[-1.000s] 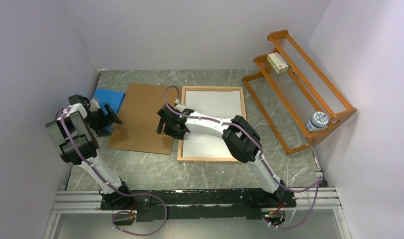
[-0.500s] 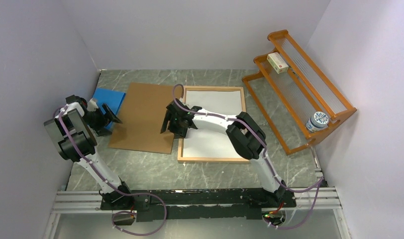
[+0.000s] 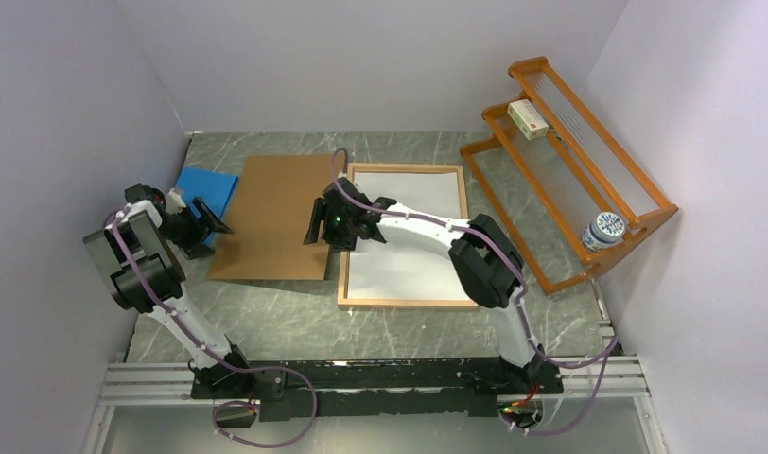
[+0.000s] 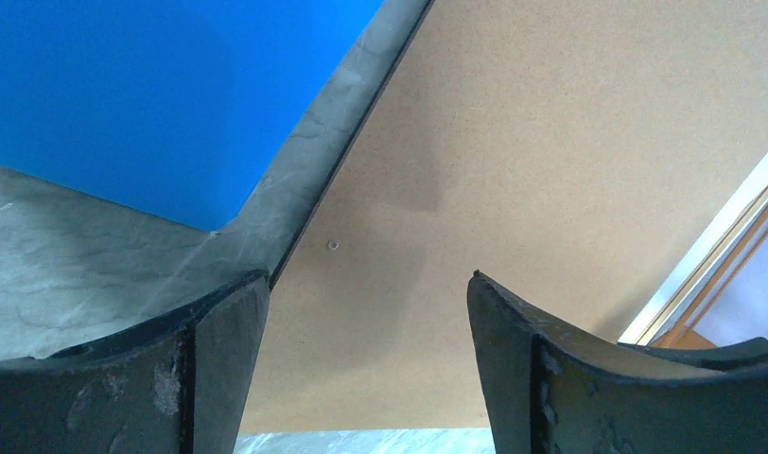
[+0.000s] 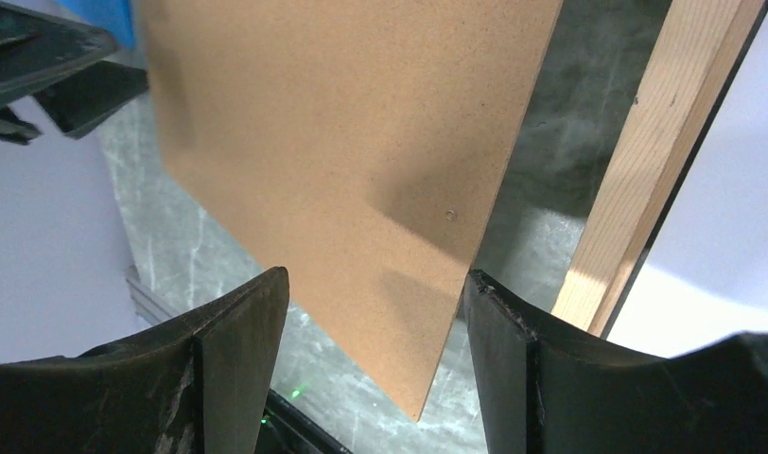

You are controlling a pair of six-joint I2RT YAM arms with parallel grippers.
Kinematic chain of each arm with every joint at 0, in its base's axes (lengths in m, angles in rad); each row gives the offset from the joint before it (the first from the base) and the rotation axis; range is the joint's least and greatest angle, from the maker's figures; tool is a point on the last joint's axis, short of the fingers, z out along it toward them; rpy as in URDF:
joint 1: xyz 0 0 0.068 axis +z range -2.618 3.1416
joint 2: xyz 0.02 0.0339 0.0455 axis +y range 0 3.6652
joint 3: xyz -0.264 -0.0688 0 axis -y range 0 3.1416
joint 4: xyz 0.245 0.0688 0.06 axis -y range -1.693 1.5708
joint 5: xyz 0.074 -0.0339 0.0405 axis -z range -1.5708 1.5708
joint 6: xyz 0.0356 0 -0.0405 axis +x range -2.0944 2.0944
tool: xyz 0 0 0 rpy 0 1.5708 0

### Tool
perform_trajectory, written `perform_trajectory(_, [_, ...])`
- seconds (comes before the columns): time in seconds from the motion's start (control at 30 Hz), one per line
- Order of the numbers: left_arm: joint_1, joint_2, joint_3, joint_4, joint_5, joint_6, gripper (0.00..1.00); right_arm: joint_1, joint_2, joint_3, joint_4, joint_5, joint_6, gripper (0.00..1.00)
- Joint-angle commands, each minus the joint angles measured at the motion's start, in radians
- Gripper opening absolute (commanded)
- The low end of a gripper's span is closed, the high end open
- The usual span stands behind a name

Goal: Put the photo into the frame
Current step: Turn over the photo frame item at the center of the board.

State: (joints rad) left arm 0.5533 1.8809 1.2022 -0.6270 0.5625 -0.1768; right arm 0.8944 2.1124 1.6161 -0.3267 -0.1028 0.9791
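Note:
The frame (image 3: 342, 270), with a narrow light wood border, lies flat right of centre. A white sheet (image 3: 409, 227) fills it: the photo with its plain back up, no print showing. My right gripper (image 3: 314, 219) is open just left of the frame, holding up the right edge of the brown hardboard panel (image 3: 271, 213). In the right wrist view the open gripper (image 5: 375, 272) straddles the panel's edge (image 5: 361, 142), with the frame's border (image 5: 645, 170) to its right. My left gripper (image 3: 213, 219) is open at the panel's left edge. In its own view the left gripper (image 4: 369, 276) braces that edge.
A blue sheet (image 3: 205, 187) lies at the far left, partly under the left arm, and shows as the blue sheet (image 4: 153, 95) in the left wrist view. An orange slatted rack (image 3: 569, 170) stands at the right with a small box (image 3: 528, 119) and a can (image 3: 603, 230).
My right gripper has risen with the panel's right edge. The panel's near right corner has shifted slightly away. Both grippers have narrowed a little but stay open.

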Motion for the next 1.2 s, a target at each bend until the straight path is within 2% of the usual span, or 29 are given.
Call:
perform_trajectory(0.0, [-0.051, -0.007, -0.074, -0.088, 0.175, -0.074, 0.80, 0.021, -0.127, -0.009, 0.239, -0.044, 0.004, 0.70])
perform_trajectory(0.27, [-0.189, -0.135, -0.146, -0.026, 0.235, -0.188, 0.80, -0.017, -0.229, -0.107, 0.161, 0.040, -0.010, 0.70])
perform_trajectory(0.47, [-0.327, -0.195, -0.170, 0.002, 0.164, -0.246, 0.81, -0.092, -0.317, -0.254, 0.141, 0.066, -0.023, 0.69])
perform_trajectory(0.67, [-0.353, -0.225, -0.240, 0.046, 0.177, -0.242, 0.81, -0.184, -0.403, -0.439, 0.201, 0.004, -0.061, 0.69])
perform_trajectory(0.77, [-0.355, -0.220, -0.257, 0.046, 0.152, -0.233, 0.81, -0.213, -0.404, -0.470, 0.201, -0.011, -0.080, 0.69])
perform_trajectory(0.9, [-0.355, -0.217, -0.236, 0.004, 0.065, -0.222, 0.81, -0.230, -0.389, -0.458, 0.144, 0.041, -0.114, 0.69])
perform_trajectory(1.03, [-0.355, -0.253, -0.207, -0.023, -0.076, -0.237, 0.84, -0.237, -0.341, -0.390, 0.007, 0.160, -0.117, 0.70])
perform_trajectory(1.17, [-0.355, -0.264, -0.169, -0.028, -0.098, -0.239, 0.84, -0.255, -0.300, -0.370, -0.030, 0.179, -0.111, 0.73])
